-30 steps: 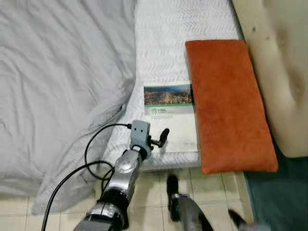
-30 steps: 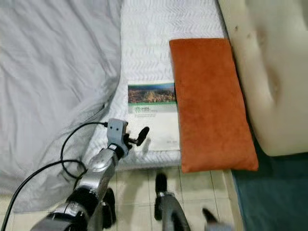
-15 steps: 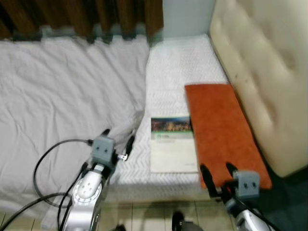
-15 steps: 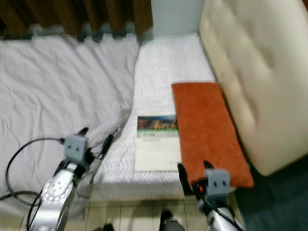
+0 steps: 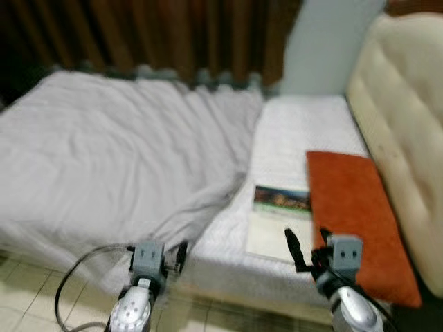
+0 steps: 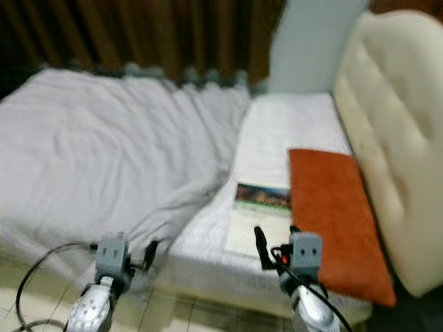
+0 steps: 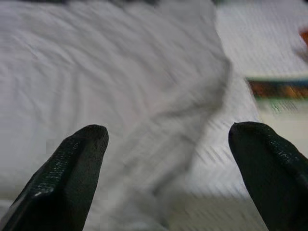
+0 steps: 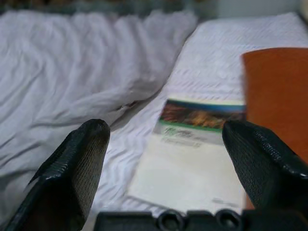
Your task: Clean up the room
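Nearest, the left gripper (image 5: 169, 257) is held raised at the foot of the bed, fingers spread wide with nothing between them, and a black cable (image 5: 73, 280) is seen looping beside its arm. The right gripper (image 5: 308, 250) is raised over the near edge of the mattress (image 5: 297, 131), its fingers parted just as widely and nothing gripped. Just beyond it a booklet (image 8: 195, 154) with a landscape picture is laid flat on the bare mattress, and an orange cushion (image 5: 356, 214) is found lying right beside it, along the cream padded headboard (image 5: 405, 138). To the left, a rumpled grey sheet (image 5: 118, 152) is spread over the rest of the bed, its edge drooping toward the tiled floor. Farthest back, dark brown curtains (image 5: 152, 34) are hung, somewhat blurred.
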Tool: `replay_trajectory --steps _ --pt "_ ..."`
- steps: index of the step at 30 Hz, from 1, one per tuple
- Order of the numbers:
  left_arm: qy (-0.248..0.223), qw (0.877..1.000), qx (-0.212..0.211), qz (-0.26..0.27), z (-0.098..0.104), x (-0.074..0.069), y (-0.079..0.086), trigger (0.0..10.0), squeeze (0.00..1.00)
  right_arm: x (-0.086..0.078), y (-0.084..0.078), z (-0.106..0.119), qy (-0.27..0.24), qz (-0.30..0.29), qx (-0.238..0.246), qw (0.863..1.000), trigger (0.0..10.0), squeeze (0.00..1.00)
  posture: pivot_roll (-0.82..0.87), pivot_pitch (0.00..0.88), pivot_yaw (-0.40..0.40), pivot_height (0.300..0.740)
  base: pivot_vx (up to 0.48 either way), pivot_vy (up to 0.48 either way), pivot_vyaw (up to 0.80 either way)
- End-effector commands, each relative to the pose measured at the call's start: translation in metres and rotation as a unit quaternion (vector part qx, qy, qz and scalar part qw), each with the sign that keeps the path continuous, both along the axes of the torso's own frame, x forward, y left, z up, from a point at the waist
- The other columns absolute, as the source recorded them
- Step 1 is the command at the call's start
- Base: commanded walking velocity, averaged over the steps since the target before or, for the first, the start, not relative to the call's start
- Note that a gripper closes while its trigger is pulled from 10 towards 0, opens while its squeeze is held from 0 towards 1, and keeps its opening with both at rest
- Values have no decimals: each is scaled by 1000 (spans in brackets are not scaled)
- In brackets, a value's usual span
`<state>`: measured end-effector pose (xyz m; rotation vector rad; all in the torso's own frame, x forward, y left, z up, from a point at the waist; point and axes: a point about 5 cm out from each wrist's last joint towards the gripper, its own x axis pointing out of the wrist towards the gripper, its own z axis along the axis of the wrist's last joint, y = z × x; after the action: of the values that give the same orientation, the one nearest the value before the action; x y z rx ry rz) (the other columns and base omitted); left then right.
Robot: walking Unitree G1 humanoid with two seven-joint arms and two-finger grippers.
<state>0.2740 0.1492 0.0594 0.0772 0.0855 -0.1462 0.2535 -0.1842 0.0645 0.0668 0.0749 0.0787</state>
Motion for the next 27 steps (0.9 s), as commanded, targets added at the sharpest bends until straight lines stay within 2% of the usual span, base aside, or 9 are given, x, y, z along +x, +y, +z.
replay_trajectory --steps 1,11,14,21,22,27 --pt "21 1000 -1 21 -7 -3 10 10000 0 2 5 1 -6 15 -3 1000 10000 0 17 0 -36 740 0 472 -775" --pt "31 1000 -2 8 -11 2 8 10000 0 3 2 0 -13 8 2 1000 10000 0 8 0 -36 740 0 472 -78" --pt "40 999 -1 0 -12 8 13 10000 0 2 6 -6 -2 17 2 1000 10000 0 4 0 -31 740 0 480 -800" --pt "49 999 10 6 -13 13 15 10000 0 2 7 -6 -5 22 -2 1000 10000 0 -5 0 -27 740 0 480 -788" --pt "56 998 25 17 -16 15 13 10000 0 2 6 -6 -6 23 -5 1000 10000 0 -14 0 -30 740 0 0 0" --pt "46 999 15 24 -17 11 9 10000 0 1 3 -6 -7 22 -6 1000 10000 0 -17 0 -36 740 0 0 0"
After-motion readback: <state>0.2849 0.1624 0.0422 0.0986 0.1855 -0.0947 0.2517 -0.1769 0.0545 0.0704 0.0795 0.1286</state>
